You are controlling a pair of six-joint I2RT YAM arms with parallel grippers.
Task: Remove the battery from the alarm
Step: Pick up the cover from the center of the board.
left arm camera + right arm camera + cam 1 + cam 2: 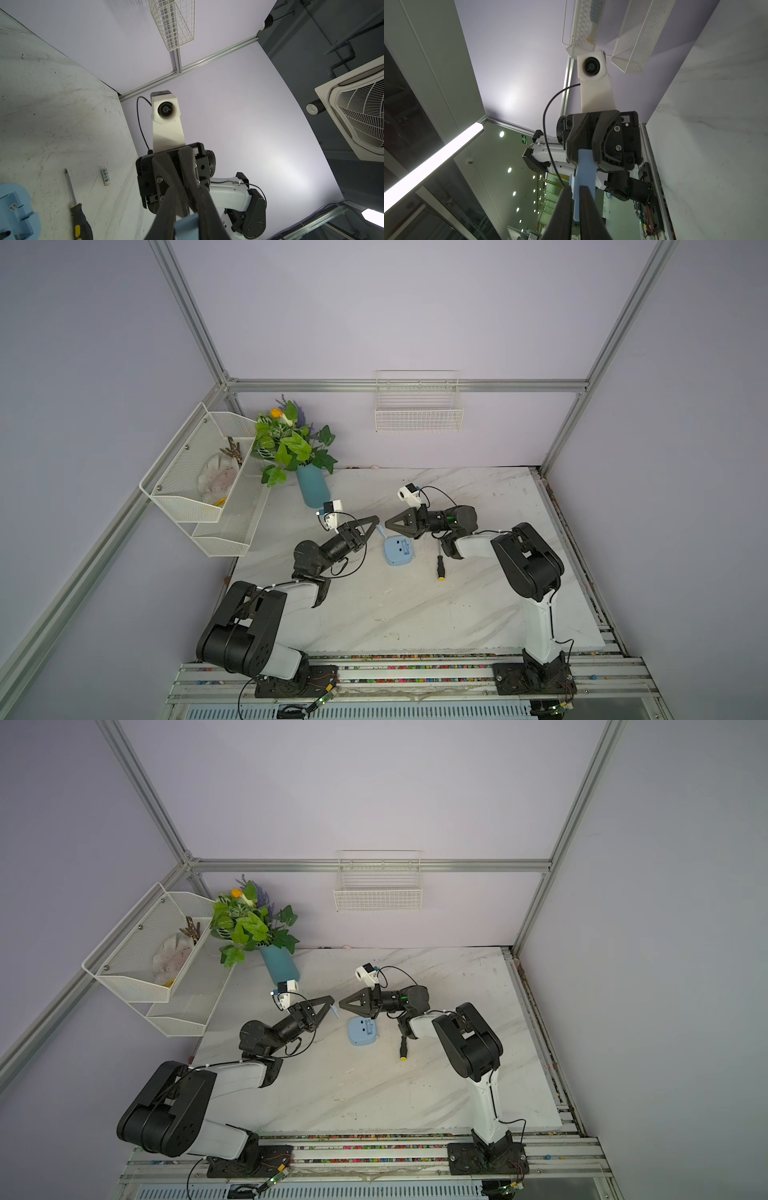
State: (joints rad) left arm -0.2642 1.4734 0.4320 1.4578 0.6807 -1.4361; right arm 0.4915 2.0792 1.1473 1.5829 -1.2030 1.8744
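Observation:
The light-blue alarm lies face down on the marble table, its battery bay uncovered and turned up. Just behind it my left gripper and right gripper meet tip to tip above the table. The left one is shut on a small light-blue battery cover. That cover also reaches between the right gripper's tips, whose jaws stand a sliver apart around it. The battery, a short whitish cylinder, lies loose on the table beyond the screwdriver in the left wrist view. I cannot make it out in the top views.
A black-handled, yellow-tipped screwdriver lies right of the alarm, under the right forearm. A blue vase with plants stands at the back left beside a white mesh rack. A wire basket hangs on the back wall.

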